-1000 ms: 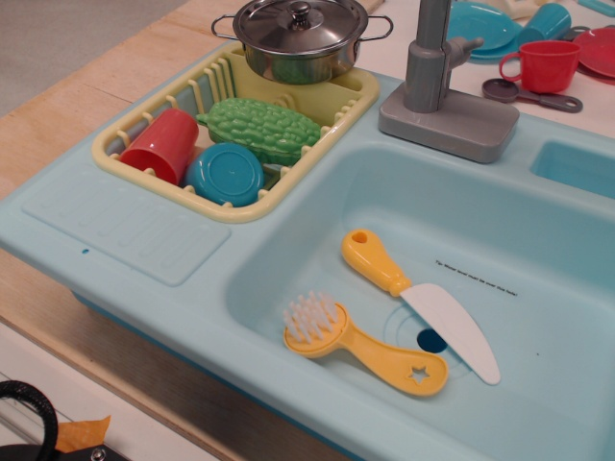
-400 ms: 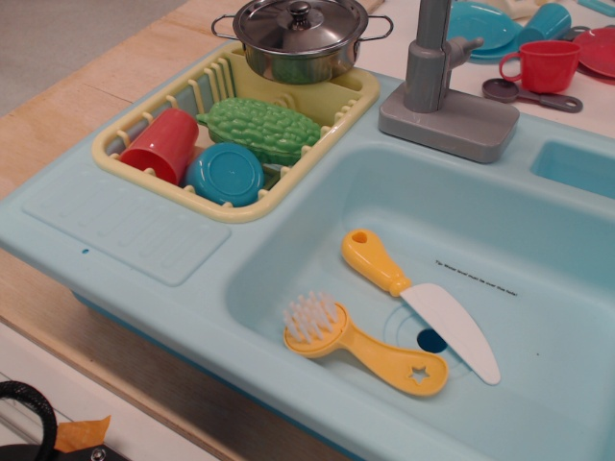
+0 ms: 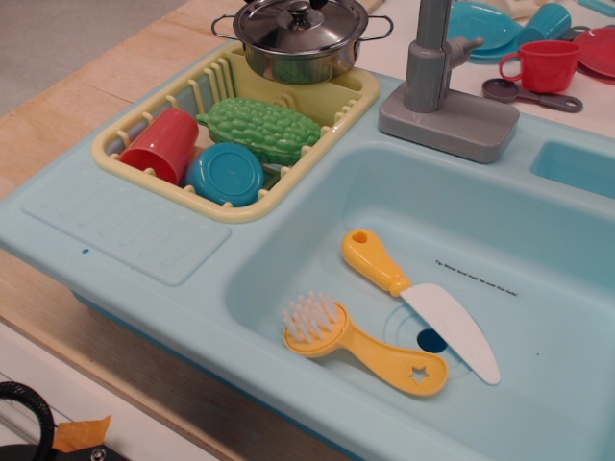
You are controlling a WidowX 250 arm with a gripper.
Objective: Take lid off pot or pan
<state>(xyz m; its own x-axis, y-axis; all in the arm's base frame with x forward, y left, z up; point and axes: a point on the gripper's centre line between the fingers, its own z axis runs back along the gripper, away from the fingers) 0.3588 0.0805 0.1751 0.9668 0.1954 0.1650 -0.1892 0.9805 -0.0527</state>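
Only the black tips of the claw show at the top edge, above the pot lid, so the arm's pose cannot be told.

The top edge of the frame cuts off the faucet [image 3: 428, 53] partway up its grey column. At the upper right, the blue plate [image 3: 485, 24], the blue cup [image 3: 548, 19] and the red plate [image 3: 601, 48] run out past the edge. The pot [image 3: 302, 56] has its base in view, covering part of the back rim of the yellow drying rack [image 3: 235, 206]. The small print [image 3: 477, 277] on the sink floor is too small to read. At the lower left corner a black curved object [image 3: 29, 413] is cut off and cannot be identified. The sink [image 3: 144, 245] continues beyond the right and bottom edges.
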